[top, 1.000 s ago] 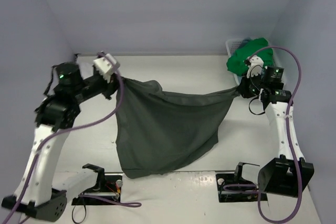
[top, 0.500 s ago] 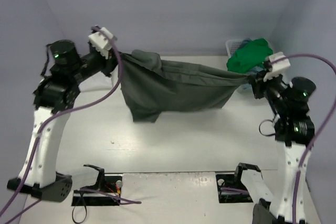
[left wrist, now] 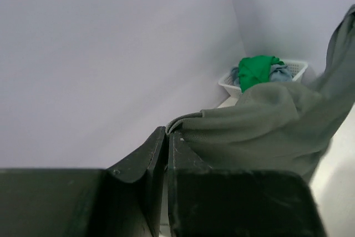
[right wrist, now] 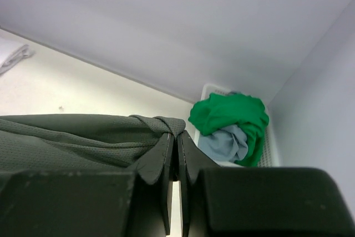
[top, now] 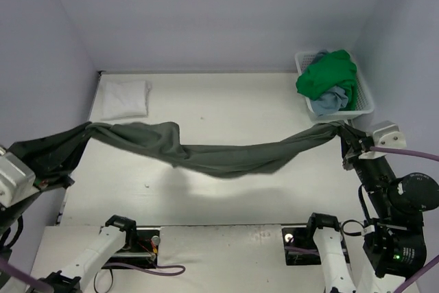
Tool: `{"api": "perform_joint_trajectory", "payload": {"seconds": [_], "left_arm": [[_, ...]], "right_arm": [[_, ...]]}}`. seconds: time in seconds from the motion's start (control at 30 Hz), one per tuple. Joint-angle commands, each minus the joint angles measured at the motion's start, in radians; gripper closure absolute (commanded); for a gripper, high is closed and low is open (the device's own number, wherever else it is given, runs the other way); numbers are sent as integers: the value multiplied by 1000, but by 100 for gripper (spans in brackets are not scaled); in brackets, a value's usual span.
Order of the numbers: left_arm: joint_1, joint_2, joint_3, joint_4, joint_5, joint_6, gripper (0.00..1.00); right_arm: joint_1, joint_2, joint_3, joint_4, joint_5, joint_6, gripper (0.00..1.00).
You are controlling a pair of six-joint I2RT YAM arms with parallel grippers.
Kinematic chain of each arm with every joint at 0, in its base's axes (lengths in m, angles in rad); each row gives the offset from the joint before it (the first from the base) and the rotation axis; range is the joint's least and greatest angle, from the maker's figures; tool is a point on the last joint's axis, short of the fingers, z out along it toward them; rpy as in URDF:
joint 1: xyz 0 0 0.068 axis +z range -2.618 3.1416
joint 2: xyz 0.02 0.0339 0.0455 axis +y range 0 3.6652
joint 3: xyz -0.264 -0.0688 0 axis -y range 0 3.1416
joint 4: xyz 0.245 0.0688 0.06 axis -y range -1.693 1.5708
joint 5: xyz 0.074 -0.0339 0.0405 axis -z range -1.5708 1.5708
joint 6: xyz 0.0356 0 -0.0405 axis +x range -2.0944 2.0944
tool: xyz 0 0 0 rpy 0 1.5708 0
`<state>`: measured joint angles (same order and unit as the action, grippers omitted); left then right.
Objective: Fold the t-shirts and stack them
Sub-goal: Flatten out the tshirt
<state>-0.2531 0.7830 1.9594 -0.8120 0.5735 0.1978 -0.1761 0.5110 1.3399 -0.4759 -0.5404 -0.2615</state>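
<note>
A dark olive-grey t-shirt point(top: 219, 159) hangs stretched in a long sagging band across the table, held at both ends. My left gripper point(left wrist: 167, 132) is shut on its left end at the far left edge, where cloth is pinched between the fingertips. At the right end, just in front of the basket, my right gripper point(top: 348, 141) is shut on a bunched corner point(right wrist: 166, 123). A folded white t-shirt point(top: 125, 98) lies at the back left. The bright green t-shirt point(top: 328, 77) and light blue t-shirt point(top: 329, 101) sit crumpled in the basket.
The white slatted basket point(top: 363, 97) stands at the back right against the wall. Walls close in the left, back and right sides. Both arm mounts point(top: 130, 245) and purple cables point(top: 164, 267) sit along the near edge.
Both arms have swung back and outward toward the near corners. The olive-grey shirt went from hanging wide to a higher stretched band, and the left arm's move uncovered the white shirt at back left.
</note>
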Motion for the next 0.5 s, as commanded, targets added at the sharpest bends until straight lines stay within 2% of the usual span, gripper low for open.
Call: {"api": "perform_joint_trajectory", "payload": {"seconds": [0.0, 0.17, 0.23, 0.33, 0.37, 0.4, 0.47], "left_arm": [[9, 26, -23, -55, 9, 8, 100], [8, 1, -177, -6, -6, 55, 100], [8, -2, -304, 39, -36, 71, 100], [8, 30, -483, 158, -67, 94, 100], [8, 82, -505, 186, -64, 92, 100], [8, 105, -514, 194, -57, 89, 100], [9, 127, -488, 261, -81, 25, 100]], "right_arm": [[-8, 37, -7, 54, 59, 13, 100], [-6, 104, -30, 72, 30, 10, 100], [-6, 150, -59, 83, 30, 8, 100], [-6, 312, -139, 76, -10, -7, 100], [-5, 408, -149, 68, -24, -33, 100], [-6, 434, -175, 86, -21, -42, 100], [-14, 359, -234, 240, -1, -7, 100]]}}
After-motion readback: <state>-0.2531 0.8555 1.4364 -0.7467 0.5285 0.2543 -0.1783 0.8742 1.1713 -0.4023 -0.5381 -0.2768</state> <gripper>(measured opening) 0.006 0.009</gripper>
